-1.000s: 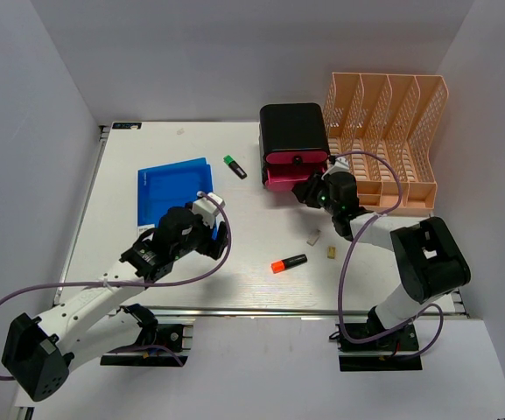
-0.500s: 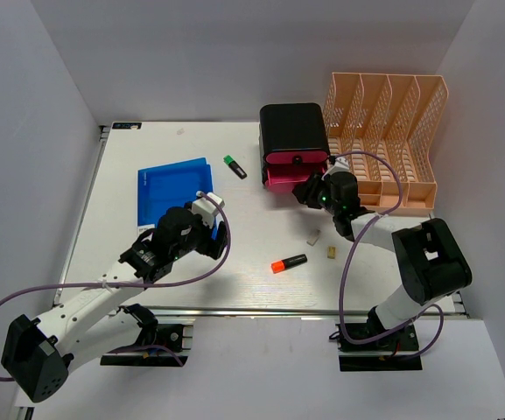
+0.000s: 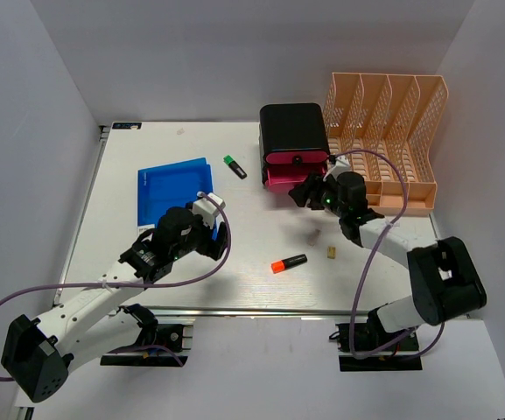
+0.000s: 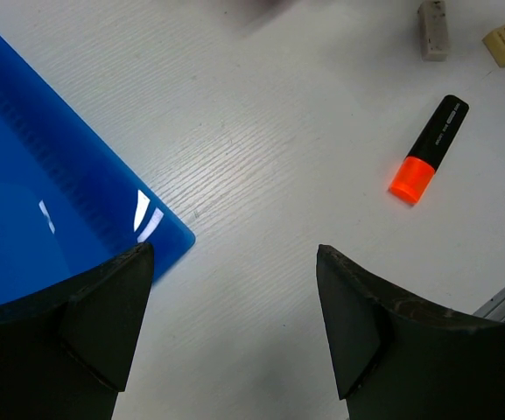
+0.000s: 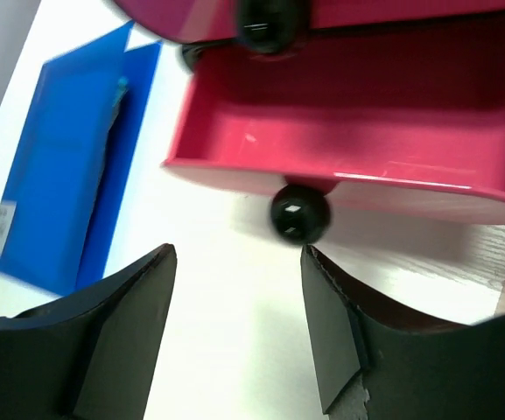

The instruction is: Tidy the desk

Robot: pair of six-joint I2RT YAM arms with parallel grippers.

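The white desk (image 3: pixel 147 149) is enclosed by grey walls (image 3: pixel 234 61). The left gripper (image 4: pixel 234 258) and the right gripper (image 5: pixel 239 258) are spread wide, and nothing is held.

With twelve o'clock at the far edge of the desk (image 3: pixel 121 254), the folders (image 3: pixel 173 188) lie flat at about ten. The far highlighter (image 3: pixel 234 166) lies at eleven, between the folders and the drawer box (image 3: pixel 293 131). The box stands at one, with a drawer (image 3: pixel 296 175) standing out toward six. The file rack (image 3: pixel 383 122) stands at two — just beside the box, on its three-o'clock side. The near highlighter (image 3: pixel 289 262) lies at five, and the small block (image 3: pixel 331 253) lies near it, at its three o'clock.
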